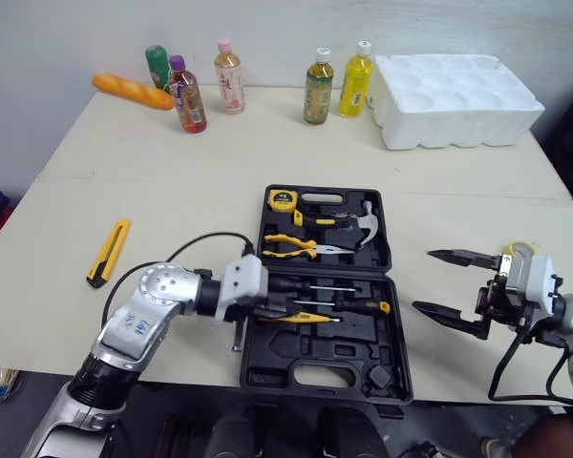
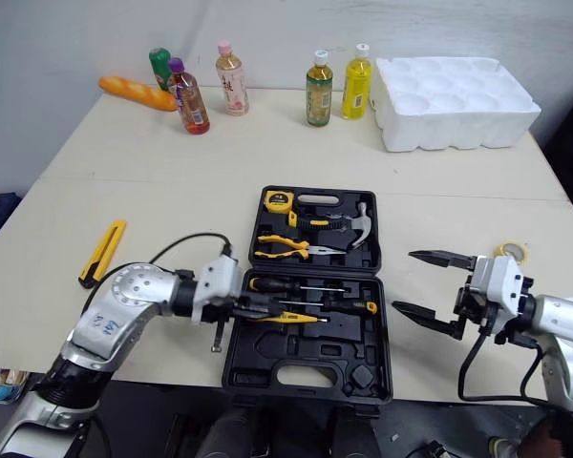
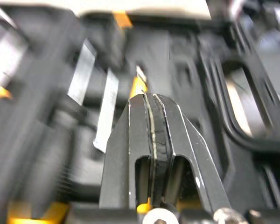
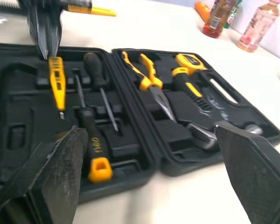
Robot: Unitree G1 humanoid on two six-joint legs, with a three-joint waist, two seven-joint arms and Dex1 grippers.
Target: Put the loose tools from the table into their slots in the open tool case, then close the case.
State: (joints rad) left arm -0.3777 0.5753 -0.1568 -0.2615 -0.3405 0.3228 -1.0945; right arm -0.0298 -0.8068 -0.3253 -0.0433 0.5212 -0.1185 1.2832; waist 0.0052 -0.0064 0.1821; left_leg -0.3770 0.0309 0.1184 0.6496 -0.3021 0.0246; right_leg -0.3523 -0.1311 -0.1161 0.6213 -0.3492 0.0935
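Centrally, the open tool case (image 1: 267,372) lies flat near the table's (image 1: 172,181) front edge, its two halves spread one behind the other. The far half holds a tape measure (image 1: 283,199), a hammer (image 1: 363,221) and pliers (image 1: 291,243). The near half holds two black-handled screwdrivers (image 4: 94,70) and a slim yellow screwdriver (image 4: 56,79).

The left gripper (image 1: 275,312) reaches in over the near half from the case's left side. The left wrist view shows its fingers (image 3: 130,130) pressed flat together with no tool visibly between them. The right wrist view, looking across the case, adds that their tips stand right at the butt end of the yellow screwdriver; whether they touch it I cannot tell.

The right gripper (image 1: 451,286) hangs just off the case's right side, its fingers spread wide and holding nothing.

A yellow utility knife (image 1: 108,252) lies loose on the table, well to the left of the case.

Along the far edge stand five bottles (image 1: 319,88), with a bread loaf (image 1: 132,92) at the left and a white foam tray (image 1: 458,100) at the right.
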